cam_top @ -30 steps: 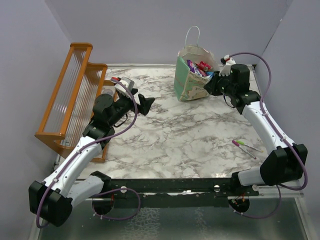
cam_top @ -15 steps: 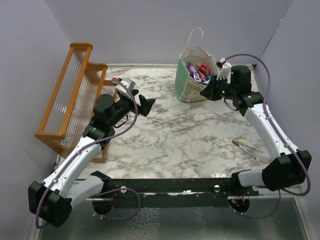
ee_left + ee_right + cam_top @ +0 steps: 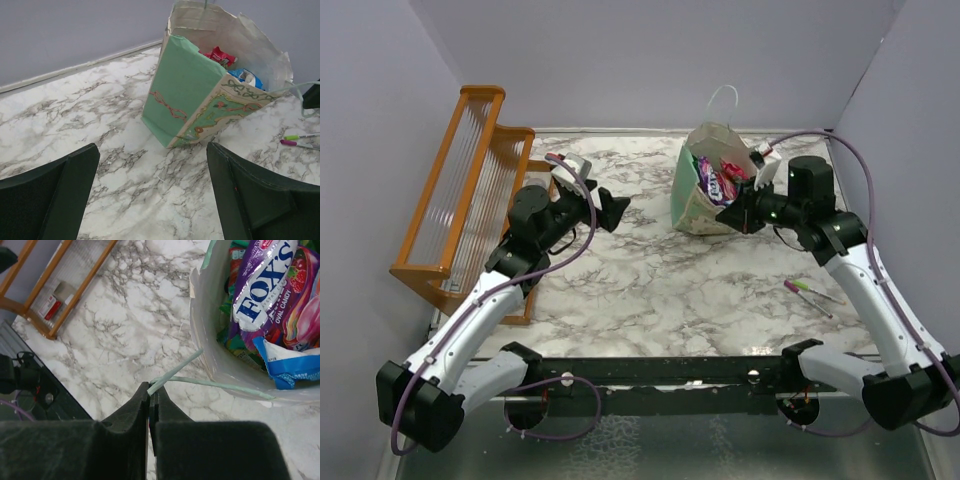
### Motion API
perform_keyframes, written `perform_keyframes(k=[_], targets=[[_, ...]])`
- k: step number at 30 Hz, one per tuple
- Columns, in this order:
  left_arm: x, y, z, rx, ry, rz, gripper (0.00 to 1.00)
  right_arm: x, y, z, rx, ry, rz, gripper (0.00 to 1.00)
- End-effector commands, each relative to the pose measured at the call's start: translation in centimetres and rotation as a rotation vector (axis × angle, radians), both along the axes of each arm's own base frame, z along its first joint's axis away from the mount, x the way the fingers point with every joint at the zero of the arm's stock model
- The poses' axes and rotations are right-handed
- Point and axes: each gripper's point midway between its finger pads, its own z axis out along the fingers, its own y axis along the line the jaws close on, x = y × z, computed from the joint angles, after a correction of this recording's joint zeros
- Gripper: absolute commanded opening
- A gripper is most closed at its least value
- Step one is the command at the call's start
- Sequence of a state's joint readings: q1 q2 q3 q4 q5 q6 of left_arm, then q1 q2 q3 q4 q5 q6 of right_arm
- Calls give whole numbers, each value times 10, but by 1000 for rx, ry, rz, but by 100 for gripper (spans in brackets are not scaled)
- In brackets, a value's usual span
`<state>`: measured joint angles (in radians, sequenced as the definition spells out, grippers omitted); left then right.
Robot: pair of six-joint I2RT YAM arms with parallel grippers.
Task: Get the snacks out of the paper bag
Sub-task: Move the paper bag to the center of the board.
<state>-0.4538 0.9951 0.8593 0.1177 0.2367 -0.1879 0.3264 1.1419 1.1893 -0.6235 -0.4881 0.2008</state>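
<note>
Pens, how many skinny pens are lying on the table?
2. One thin green-tipped pen and one thin pink-tipped pen lie side by side on the right side of the white marble table.

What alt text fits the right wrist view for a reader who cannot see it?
The right end effector, shut, pinches a thin pale loop handle of the pale-green paper gift bag, whose open mouth shows shiny snack packets, one purple, one blue. A white marbled tabletop lies beneath, with an orange wooden rack at top left.
</note>
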Motion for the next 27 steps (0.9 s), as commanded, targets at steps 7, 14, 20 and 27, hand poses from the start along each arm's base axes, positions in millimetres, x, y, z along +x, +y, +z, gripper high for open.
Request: perform_keyframes(k=[7, 14, 20, 27], targets=[[-18, -34, 25, -229, 142, -160, 85, -61, -26, 15, 48, -78, -69, 2], [-14, -68, 60, -295, 158, -230, 85, -68, -46, 28, 62, -167, -179, 3], [31, -96, 67, -237, 188, -127, 81, -74, -56, 42, 72, -235, -219, 4], [83, -113, 63, -195, 225, 22, 68, -77, -71, 55, 61, -299, -284, 7]])
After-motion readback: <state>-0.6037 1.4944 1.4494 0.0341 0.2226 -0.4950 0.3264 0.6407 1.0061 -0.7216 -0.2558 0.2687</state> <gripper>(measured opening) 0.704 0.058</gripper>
